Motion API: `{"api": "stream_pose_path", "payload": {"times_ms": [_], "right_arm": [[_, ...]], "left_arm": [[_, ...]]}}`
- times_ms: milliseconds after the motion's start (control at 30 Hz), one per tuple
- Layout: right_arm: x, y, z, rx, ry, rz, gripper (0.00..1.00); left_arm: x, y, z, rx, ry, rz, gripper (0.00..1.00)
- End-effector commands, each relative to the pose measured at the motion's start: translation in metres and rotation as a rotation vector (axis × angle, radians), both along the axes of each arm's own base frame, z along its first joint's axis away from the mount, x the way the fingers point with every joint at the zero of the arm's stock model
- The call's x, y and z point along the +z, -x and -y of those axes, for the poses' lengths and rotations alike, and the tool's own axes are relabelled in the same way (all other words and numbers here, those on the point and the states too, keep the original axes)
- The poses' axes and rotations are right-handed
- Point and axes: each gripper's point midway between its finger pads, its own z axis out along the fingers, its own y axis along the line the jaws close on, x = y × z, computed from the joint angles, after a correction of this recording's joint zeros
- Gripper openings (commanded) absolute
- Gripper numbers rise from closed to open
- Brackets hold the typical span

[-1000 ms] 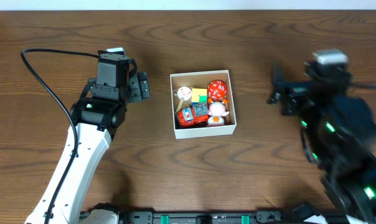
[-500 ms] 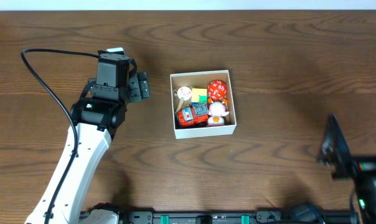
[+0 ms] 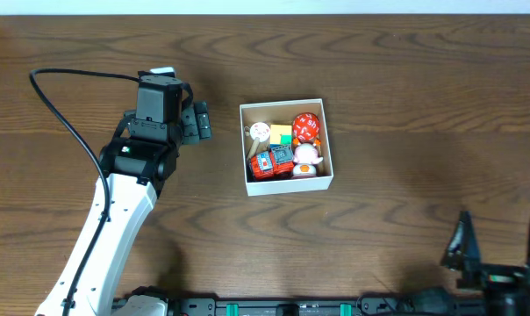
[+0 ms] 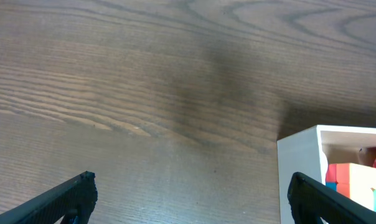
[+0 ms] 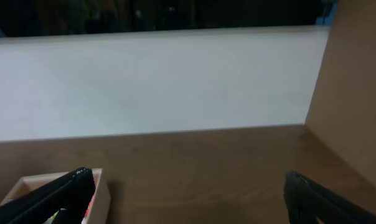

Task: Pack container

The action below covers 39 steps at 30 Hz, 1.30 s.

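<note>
The container (image 3: 287, 185) is a small square white-walled box in the middle of the table, holding several toys: a red ball, a red toy car, a yellow block, a pink-and-white figure. Its corner shows in the left wrist view (image 4: 300, 162) and in the right wrist view (image 5: 32, 183). My left gripper (image 3: 200, 120) is open and empty, just left of the container, over bare wood (image 4: 188, 199). My right gripper (image 3: 497, 246) is open and empty at the table's front right corner, far from the container (image 5: 188, 196).
The table is dark brown wood (image 3: 405, 70). The left arm's black cable (image 3: 59, 114) loops over the left side. A white wall (image 5: 175, 81) runs behind the table's far edge, and a brown panel (image 5: 356, 81) stands at the right.
My right arm has pulled back from beside the container towards the front right corner of the table. The left arm and the container have not moved.
</note>
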Motion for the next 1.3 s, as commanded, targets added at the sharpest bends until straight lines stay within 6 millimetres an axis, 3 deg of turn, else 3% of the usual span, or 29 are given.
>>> {"api": "stream_pose_path", "payload": {"times_ms": [0, 267, 500, 967, 1267], "right_arm": [[-0.026, -0.016, -0.008, 0.027, 0.013, -0.014, 0.99], [-0.072, -0.069, -0.013, 0.015, -0.032, 0.042, 0.99], [-0.121, -0.097, -0.013, 0.004, -0.145, 0.054, 0.99], [-0.185, -0.111, -0.015, 0.016, -0.143, -0.034, 0.99], [-0.188, -0.111, -0.026, 0.081, -0.086, -0.051, 0.99]], "left_arm": [[0.004, 0.0, -0.004, -0.003, -0.021, 0.01, 0.98], [0.004, 0.0, -0.004, -0.003, -0.021, 0.01, 0.98], [0.004, 0.0, -0.004, -0.003, -0.021, 0.01, 0.98], [0.004, 0.0, -0.004, -0.003, -0.021, 0.009, 0.98], [0.004, 0.0, -0.004, -0.003, -0.021, 0.01, 0.98]]}}
